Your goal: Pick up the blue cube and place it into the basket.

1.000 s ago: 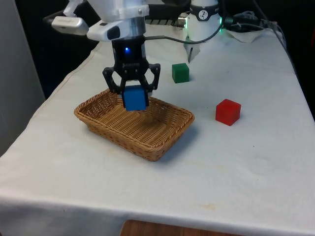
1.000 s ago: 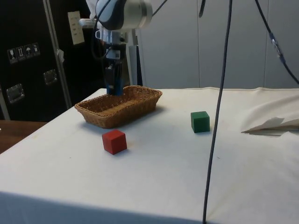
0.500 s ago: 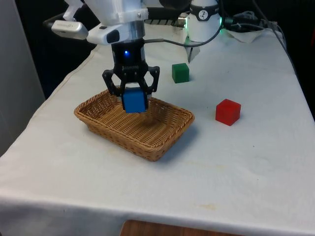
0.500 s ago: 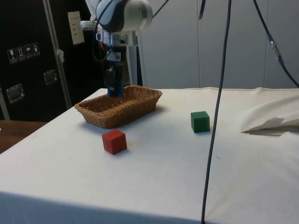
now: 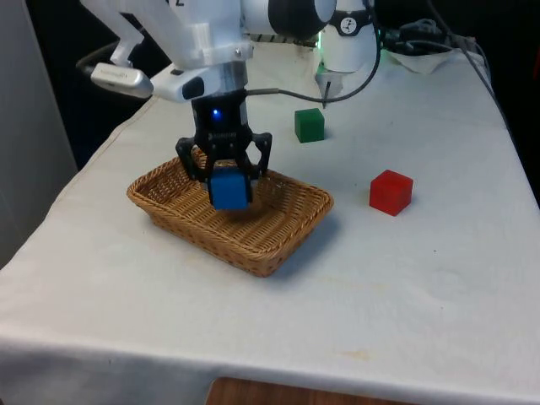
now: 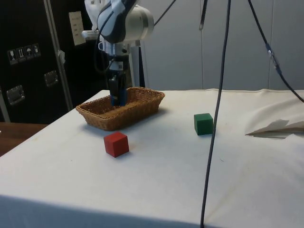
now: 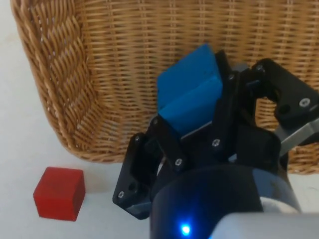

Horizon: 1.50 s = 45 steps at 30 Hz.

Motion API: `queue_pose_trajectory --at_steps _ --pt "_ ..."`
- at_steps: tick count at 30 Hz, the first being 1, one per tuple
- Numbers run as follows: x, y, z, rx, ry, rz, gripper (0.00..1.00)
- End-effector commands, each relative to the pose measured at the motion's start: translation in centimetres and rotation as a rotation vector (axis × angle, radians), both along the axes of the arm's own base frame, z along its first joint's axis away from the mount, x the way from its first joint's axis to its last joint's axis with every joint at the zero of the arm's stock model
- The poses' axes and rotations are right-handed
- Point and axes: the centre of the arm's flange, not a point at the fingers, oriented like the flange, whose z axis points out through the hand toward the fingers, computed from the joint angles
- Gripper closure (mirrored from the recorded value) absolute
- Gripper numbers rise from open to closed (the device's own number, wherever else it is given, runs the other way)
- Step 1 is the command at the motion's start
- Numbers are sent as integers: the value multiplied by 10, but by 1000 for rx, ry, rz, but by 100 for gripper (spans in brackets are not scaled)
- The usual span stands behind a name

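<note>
You have three cubes and one basket to count. The blue cube (image 5: 229, 188) is clamped between the fingers of the gripper (image 5: 228, 182), which hangs inside the wicker basket (image 5: 278, 240), with the cube low over the woven floor; you cannot tell from these pictures whether it touches the weave. One green cube (image 5: 310, 125) sits on the cloth beyond the basket, toward the robot, and one red cube (image 5: 391, 191) sits well apart from the basket on the front view's right.

Everything rests on a table (image 5: 405, 287) under a white cloth. In the side view you see dark cabinets (image 6: 28, 61) behind the table, pale wall panels (image 6: 190, 42) further along, a black cable (image 6: 216, 118) hanging down in the foreground, and a fold of crumpled white cloth (image 6: 280, 126) at the far edge.

The wrist view gives you what the others lack: the cube sits tilted between the two fingers (image 7: 149, 144), over the basket's floor near one end wall (image 7: 55, 74), with the red cube on the cloth just outside that end. The side view shows you the gripper reaching below the basket's rim.
</note>
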Motion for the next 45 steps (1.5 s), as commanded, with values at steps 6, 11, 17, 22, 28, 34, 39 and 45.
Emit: queue_pose_trajectory --at_steps 6,11,17,22,28,34,39,45 --pt "3 0 -12 -15 8 -14 98" --pt "6 -1 -23 -17 12 -25 98" --pt "9 -1 -31 -20 17 -35 98" --pt "9 0 -30 -16 16 -32 98" --pt "8 0 -30 -14 16 -30 44" --pt "8 0 -30 -12 15 -28 0" --pt "8 0 -30 -13 15 -29 0" --pt "10 4 -9 -10 9 -34 0"
